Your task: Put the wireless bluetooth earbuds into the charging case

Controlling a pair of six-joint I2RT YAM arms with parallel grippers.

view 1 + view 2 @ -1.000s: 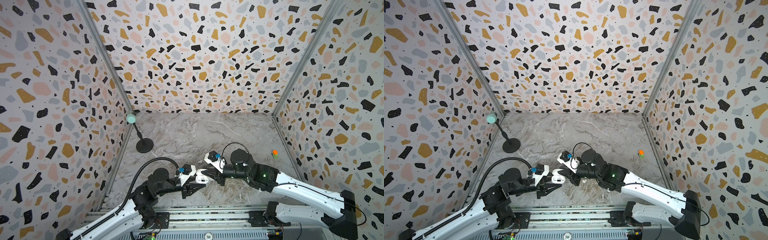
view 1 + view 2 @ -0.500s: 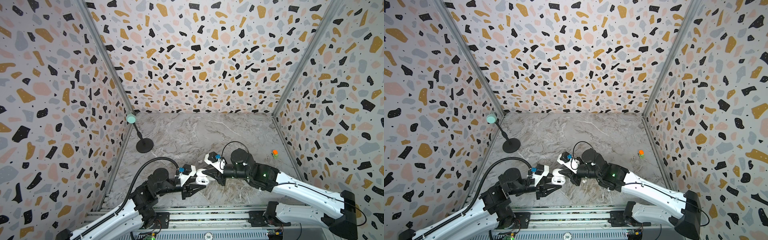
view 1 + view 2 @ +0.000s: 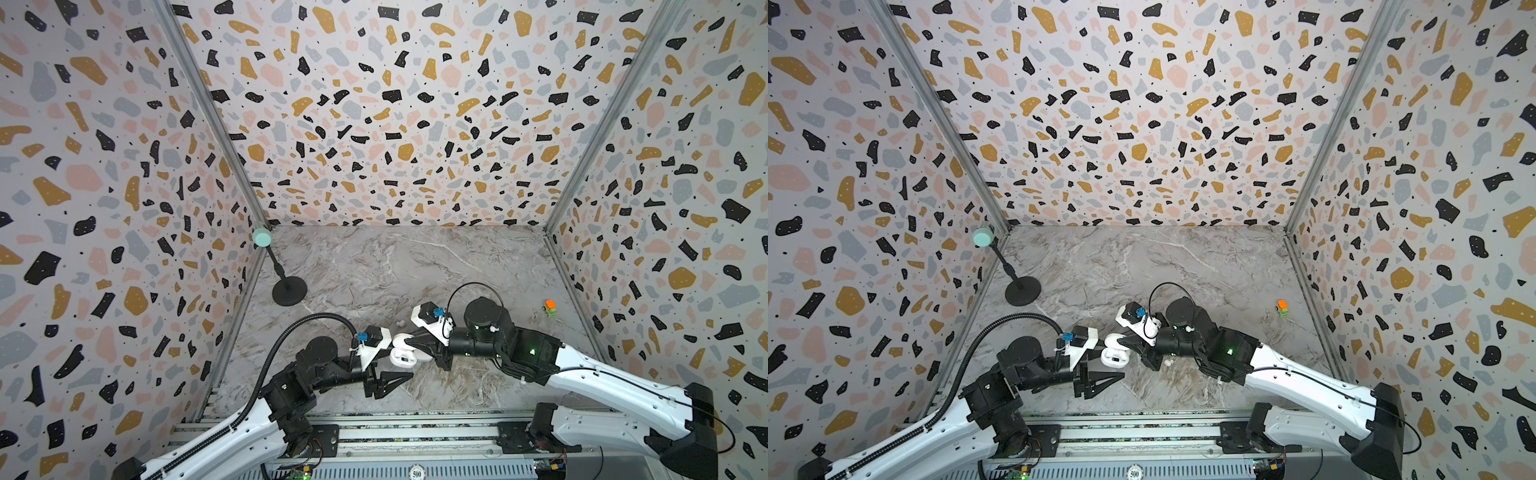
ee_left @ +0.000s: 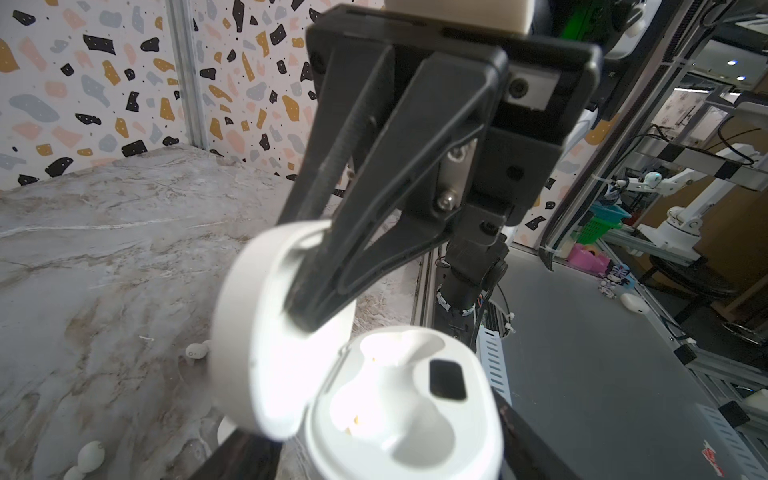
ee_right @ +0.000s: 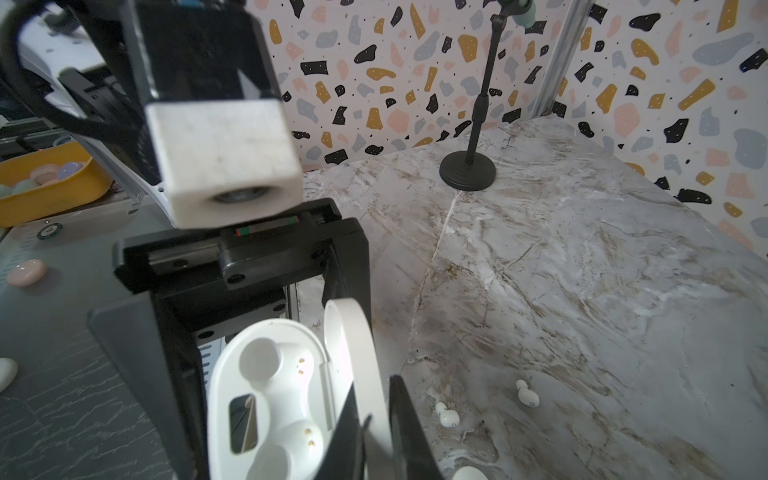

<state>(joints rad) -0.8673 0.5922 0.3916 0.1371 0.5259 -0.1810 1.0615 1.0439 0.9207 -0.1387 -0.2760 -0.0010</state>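
Right fingers [image 4: 432, 124] pinch white oval plastic case's [image 3: 402, 356] lid [image 4: 249, 340].
Left fingers [image 3: 390, 380] spread around base; tiny white earbuds [image 5: 446, 415] on table [image 3: 415, 266].

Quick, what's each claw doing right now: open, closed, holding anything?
Left gripper: open, jaws either side of the charging case, not clamping it.
Right gripper: closed, pinching the case's lid.
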